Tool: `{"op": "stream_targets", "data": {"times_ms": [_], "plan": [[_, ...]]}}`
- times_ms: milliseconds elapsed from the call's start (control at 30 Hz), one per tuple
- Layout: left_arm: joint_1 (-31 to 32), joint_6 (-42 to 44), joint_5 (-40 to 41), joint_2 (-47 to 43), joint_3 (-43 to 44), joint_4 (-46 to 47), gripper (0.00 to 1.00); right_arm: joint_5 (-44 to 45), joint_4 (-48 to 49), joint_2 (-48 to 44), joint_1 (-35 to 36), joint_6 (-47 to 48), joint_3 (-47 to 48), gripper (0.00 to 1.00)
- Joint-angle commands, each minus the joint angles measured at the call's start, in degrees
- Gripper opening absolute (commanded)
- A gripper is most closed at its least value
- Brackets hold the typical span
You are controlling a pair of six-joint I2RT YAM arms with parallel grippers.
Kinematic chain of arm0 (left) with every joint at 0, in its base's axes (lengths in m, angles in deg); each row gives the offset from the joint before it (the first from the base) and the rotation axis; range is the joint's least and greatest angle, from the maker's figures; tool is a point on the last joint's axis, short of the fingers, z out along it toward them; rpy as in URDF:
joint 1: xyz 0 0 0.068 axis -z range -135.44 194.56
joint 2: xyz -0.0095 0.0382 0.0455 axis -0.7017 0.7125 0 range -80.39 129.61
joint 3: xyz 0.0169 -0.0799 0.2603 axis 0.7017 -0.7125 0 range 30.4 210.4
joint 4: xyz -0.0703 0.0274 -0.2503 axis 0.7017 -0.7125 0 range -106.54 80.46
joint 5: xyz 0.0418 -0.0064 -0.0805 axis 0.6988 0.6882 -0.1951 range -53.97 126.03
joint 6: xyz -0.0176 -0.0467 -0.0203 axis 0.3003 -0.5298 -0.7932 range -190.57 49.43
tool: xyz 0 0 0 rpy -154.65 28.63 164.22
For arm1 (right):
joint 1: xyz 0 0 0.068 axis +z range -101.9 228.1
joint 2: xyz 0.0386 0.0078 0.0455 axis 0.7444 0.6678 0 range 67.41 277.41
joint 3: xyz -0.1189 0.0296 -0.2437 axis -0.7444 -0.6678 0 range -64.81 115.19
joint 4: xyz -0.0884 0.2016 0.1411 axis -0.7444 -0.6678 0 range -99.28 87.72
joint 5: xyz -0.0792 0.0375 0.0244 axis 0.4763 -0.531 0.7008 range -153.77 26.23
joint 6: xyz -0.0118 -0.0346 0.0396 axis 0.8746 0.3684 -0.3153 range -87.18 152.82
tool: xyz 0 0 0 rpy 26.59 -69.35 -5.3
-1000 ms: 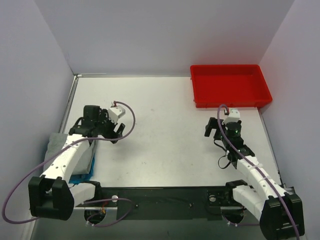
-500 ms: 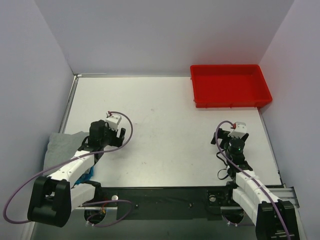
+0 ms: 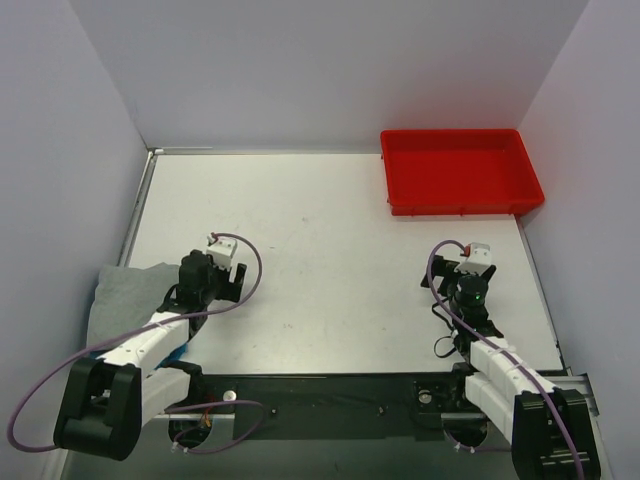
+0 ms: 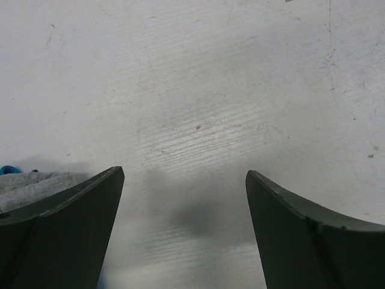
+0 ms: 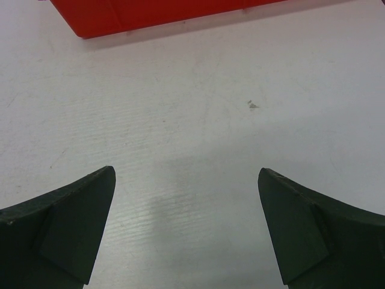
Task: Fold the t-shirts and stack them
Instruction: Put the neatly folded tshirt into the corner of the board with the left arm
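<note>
Top external view: the t-shirts are stacked at the near left corner of the table, right up against the left wall. The grey shirt is on top, with just a bit of the teal shirt poking out underneath at the near right edge. My left arm's forearm runs along the right side of that pile and covers some of it, so I can't see how neat that edge is. The red tray sits way off in the far right corner, well apart from the shirts.

The left gripper has its jaws spread wide with nothing between them but scuffed tabletop. The grey shirt only shows behind its left finger in the left wrist view. The right gripper is the same deal, wide apart and holding nothing, pointing at the tray's front wall across a stretch of table.

Compared to a second ago, both arms have tucked back toward their bases. The left one used to reach further out over the table and hid more of the pile, so more grey cloth shows now. The right gripper has backed away from the tray. The tray and shirts haven't budged.
</note>
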Motion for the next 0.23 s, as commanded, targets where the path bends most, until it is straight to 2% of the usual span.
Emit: {"op": "stream_targets", "data": {"times_ms": [0,133,200], "plan": [[-0.2,-0.4,1.0,-1.1,-0.2,3.7,0.94,-0.5,3.8,0.1,-0.3,0.5,0.2,1.00],[-0.2,-1.8,3.6,-1.3,-0.7,4.5,0.93,-0.8,3.8,0.2,-0.3,0.5,0.3,1.00],[-0.2,-1.9,4.6,-1.6,-0.8,5.5,0.96,-0.7,3.9,0.2,-0.3,0.5,0.2,1.00]]}}
